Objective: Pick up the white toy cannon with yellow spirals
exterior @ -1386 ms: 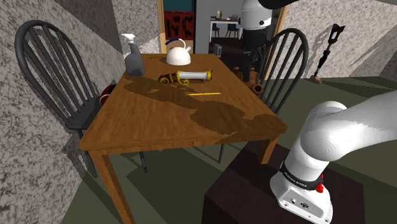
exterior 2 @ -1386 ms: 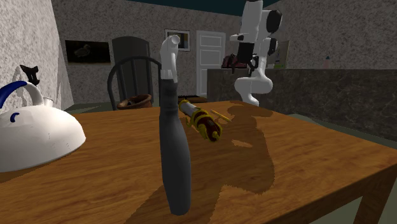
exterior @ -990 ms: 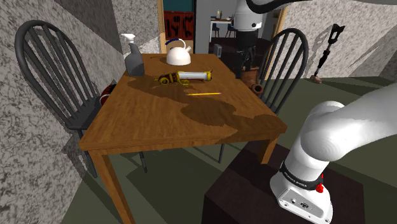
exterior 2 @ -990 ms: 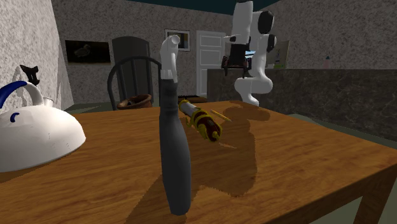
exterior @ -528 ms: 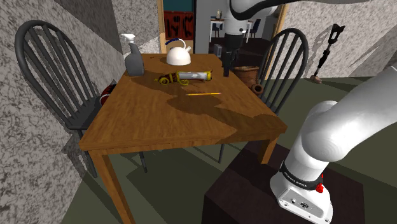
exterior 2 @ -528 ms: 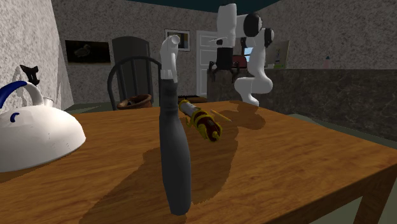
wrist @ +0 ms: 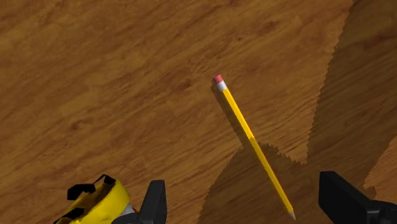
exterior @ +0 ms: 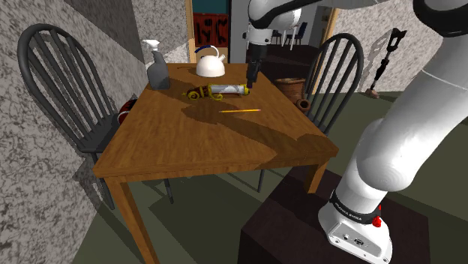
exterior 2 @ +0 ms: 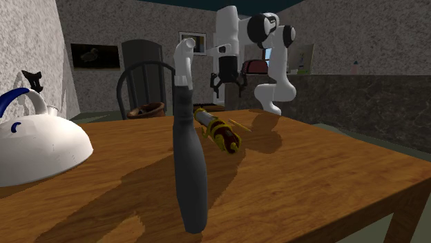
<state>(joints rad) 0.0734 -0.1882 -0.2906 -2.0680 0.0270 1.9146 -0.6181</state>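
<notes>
The toy cannon (exterior: 218, 91) lies on its side near the far end of the wooden table (exterior: 187, 142), its pale barrel pointing to the shoulder view's right and its yellow-and-dark carriage to the left. In the second exterior view the cannon (exterior 2: 217, 130) lies behind the spray bottle. My gripper (exterior: 253, 76) hangs open well above the table by the barrel's right end. In the wrist view the gripper (wrist: 248, 210) is open, its fingers (wrist: 154, 202) well apart; the cannon's yellow part (wrist: 97, 204) sits just outside one finger, and a yellow pencil (wrist: 253, 143) lies between them.
A white kettle (exterior: 211, 64) and a grey spray bottle (exterior: 157, 69) stand at the table's far edge. The pencil (exterior: 240, 111) lies mid-table. Dark spindle chairs (exterior: 64, 82) flank the table; a brown bowl (exterior: 289, 83) rests on the right one.
The arm has swung to the shoulder view's left, from beside the far chair to over the table at the cannon's barrel end, and come lower. Nothing on the table has moved.
</notes>
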